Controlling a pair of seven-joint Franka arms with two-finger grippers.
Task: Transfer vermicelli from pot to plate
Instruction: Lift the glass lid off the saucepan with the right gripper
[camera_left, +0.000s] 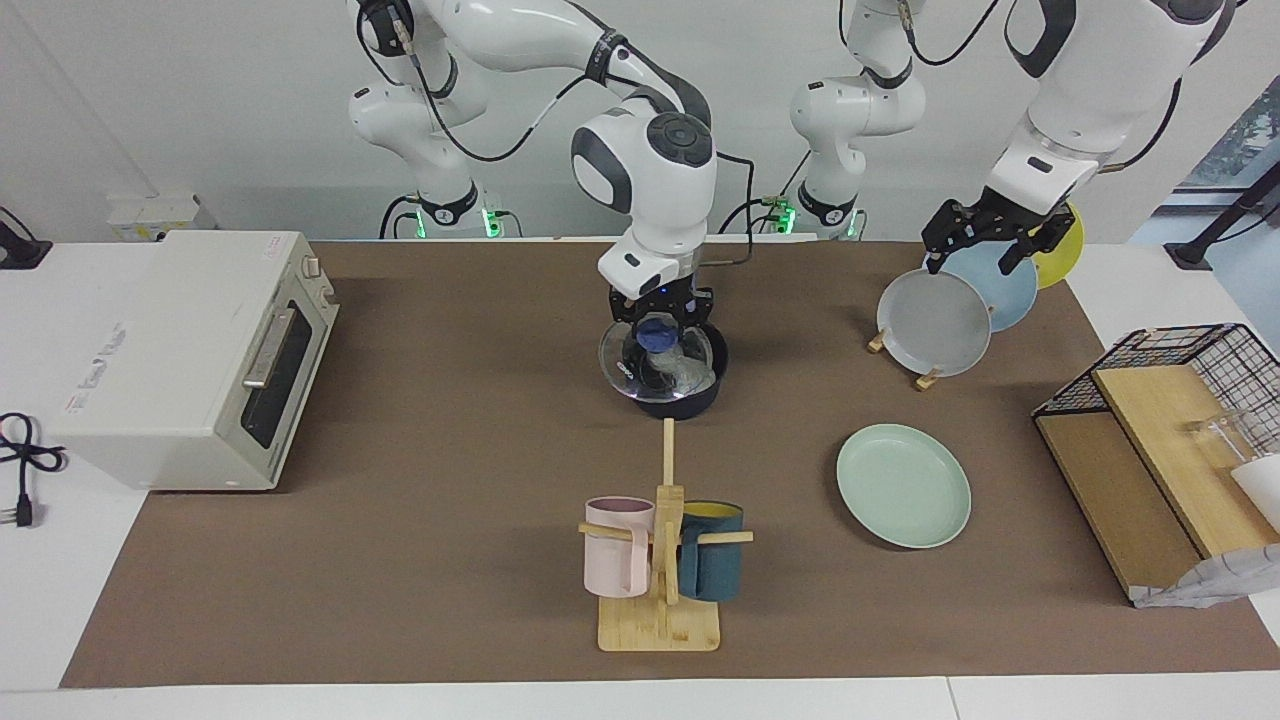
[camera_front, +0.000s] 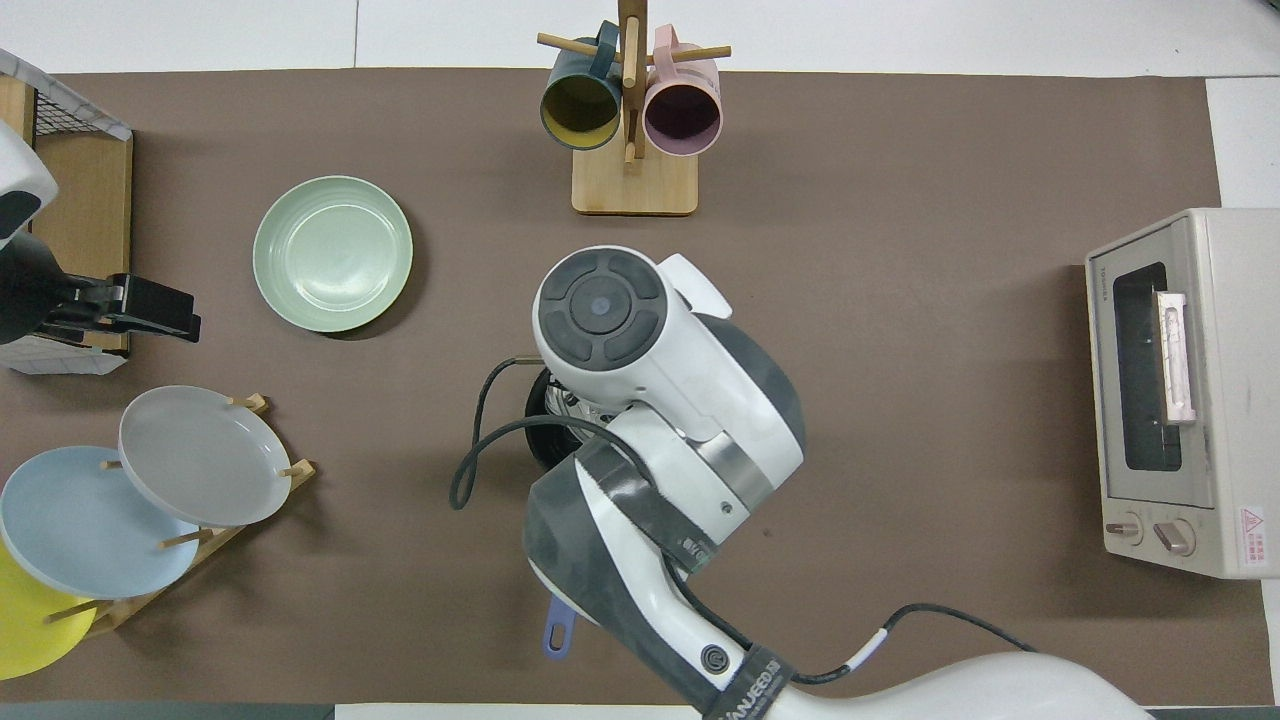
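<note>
Right hand (camera_left: 657, 318): shut on the blue knob of a glass lid (camera_left: 640, 370); I see the lid held just above the pot (camera_left: 700, 398) and offset toward the right arm's end of the counter (camera_left: 450, 450), so one side of the pot's rim shows uncovered.

Pot: dark navy, mid-counter, nearer to the robots than the mug rack (camera_left: 660, 600); from overhead the right arm covers most of it, leaving a dark sliver of rim (camera_front: 535, 440) and the tip of the blue handle (camera_front: 557, 632), which points toward the robots.

Vermicelli (camera_left: 685, 372): glossy whitish bundles lying in the pot, partly seen through the lid.

Plate (camera_left: 903, 486): pale mint green, flat on the counter, toward the left arm's end and farther from the robots than the pot, well apart from it.

Left hand (camera_left: 985, 240): open, gripping nothing; I read it as waiting in the air near the plate rack (camera_left: 905, 355), which carries a grey plate (camera_left: 935, 322), a light blue plate (camera_left: 1005, 285) and a yellow plate (camera_left: 1065, 245).

Other items: toaster oven (camera_left: 190, 355) at the right arm's end; wire basket (camera_left: 1180, 365) with wooden boards at the left arm's end; pink mug (camera_left: 617, 560) and teal mug (camera_left: 712, 565) hanging on the mug rack.
</note>
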